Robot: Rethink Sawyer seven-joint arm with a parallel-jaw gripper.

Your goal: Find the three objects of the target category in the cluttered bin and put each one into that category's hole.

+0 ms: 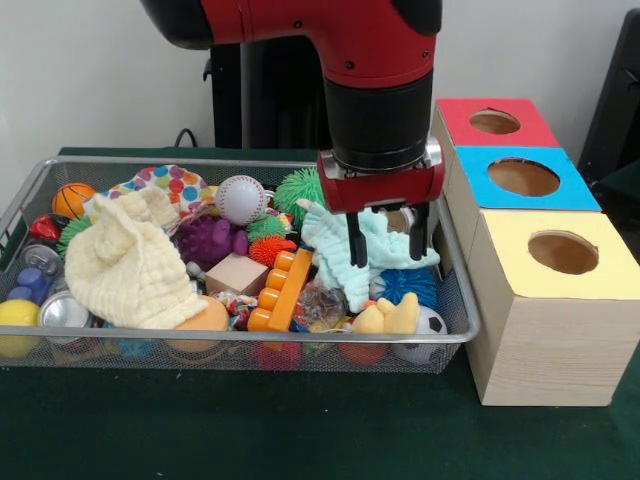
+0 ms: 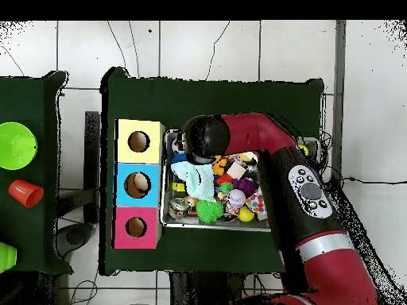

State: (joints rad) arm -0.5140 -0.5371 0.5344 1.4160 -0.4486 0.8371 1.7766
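Taking the wire mesh bin [image 1: 455, 290] as the landmark and reading the front view from left to right: its left end holds a small orange basketball [image 1: 72, 199], metal cans [image 1: 62, 311] and a yellow ball [image 1: 18, 318], with a cream muslin cloth [image 1: 125, 262] heaped just inside them. Toward the bin's middle lie a polka-dot cloth [image 1: 172, 184], a baseball [image 1: 241, 198], a purple rubber toy [image 1: 207, 240], a wooden block [image 1: 236, 272] and an orange toy brick [image 1: 280, 290] lying with its long axis running front to back.

In the bin's right half a pale mint cloth [image 1: 335, 250] is draped over the clutter, with a blue spiky ball [image 1: 410, 286], a yellow rubber duck [image 1: 388, 318] and a small soccer ball [image 1: 430, 324] beneath and in front of it. The gripper [image 1: 388, 238] hangs over the duck, in front of this cloth, its two dark fingers [image 1: 356, 240] spread apart with nothing between them, tips level with the upper folds; whether they touch the fabric cannot be told.

Just right of the bin stand the three boxes: the red-topped hole [image 1: 494, 122] farthest back, blue [image 1: 523, 177] in the middle, yellow [image 1: 563, 252] nearest. The target category is not shown, but the yellow duck lies straight below the open fingers, so the likely move is a short descent and pinch, then a carry rightward.
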